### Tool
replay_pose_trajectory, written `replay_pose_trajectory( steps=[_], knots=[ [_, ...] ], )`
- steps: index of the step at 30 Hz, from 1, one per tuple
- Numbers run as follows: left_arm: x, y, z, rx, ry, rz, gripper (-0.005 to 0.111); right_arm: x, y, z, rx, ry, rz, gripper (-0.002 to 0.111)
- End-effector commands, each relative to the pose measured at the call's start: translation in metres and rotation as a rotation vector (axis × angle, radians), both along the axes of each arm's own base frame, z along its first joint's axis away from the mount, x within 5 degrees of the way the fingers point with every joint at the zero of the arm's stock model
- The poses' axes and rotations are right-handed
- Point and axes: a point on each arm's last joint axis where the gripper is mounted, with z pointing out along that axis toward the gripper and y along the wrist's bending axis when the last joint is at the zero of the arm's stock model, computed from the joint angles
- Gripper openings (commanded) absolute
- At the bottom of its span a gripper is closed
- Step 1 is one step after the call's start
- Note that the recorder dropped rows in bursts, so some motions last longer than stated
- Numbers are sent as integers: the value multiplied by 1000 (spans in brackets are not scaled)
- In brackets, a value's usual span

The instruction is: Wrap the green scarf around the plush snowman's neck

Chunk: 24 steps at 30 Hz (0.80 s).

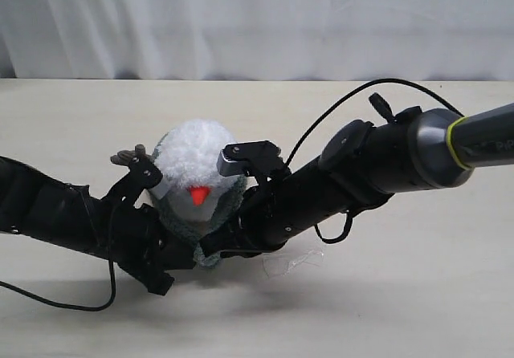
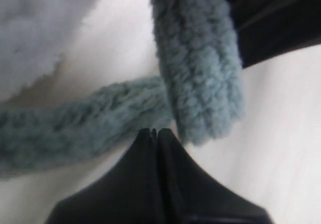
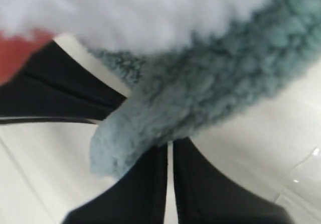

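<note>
1. Green scarf (image 1: 230, 205) is in shot: grey-green, nubbly ribbed knit, looped round the snowman (image 1: 193, 157) just under its head, in the middle of the pale table (image 1: 401, 294)
2. The snowman is a round ball of fluffy white fur with an orange cone nose (image 1: 200, 194), and one brown twig arm (image 1: 128, 158) pokes out beside it
3. Up close, two thick scarf strands cross, and one blunt, rounded end hangs over the other
4. Left gripper (image 2: 154, 132): black jaws pressed tight together, tips right at that crossing, touching the edge of the knit, with no fabric visible between them
5. Right gripper (image 3: 169, 148): jaws closed to a hairline slit, tips tucked under the scarf's fuzzy end; I cannot tell whether any knit is nipped
6. Both black arms lie low on the table and meet below the nose
</note>
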Motion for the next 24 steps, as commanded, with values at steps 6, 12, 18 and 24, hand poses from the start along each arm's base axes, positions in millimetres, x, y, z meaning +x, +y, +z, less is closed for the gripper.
replay_pose_trajectory(
  steps=[6, 12, 18, 24],
  knots=[
    [2, -3, 7, -56, -18, 7, 0, -7, -1, 14, -5, -9, 91, 4],
    [2, 4, 17, 40, -27, 50, 0, -9, -11, 17, -109, 4, 76, 4],
    [-9, 14, 33, 78, -80, 119, 0, -13, -16, 33, -137, -14, 72, 4],
    [-32, 35, 69, 108, -278, 256, 0, -26, -34, 72, -88, -200, 0, 4]
  ],
)
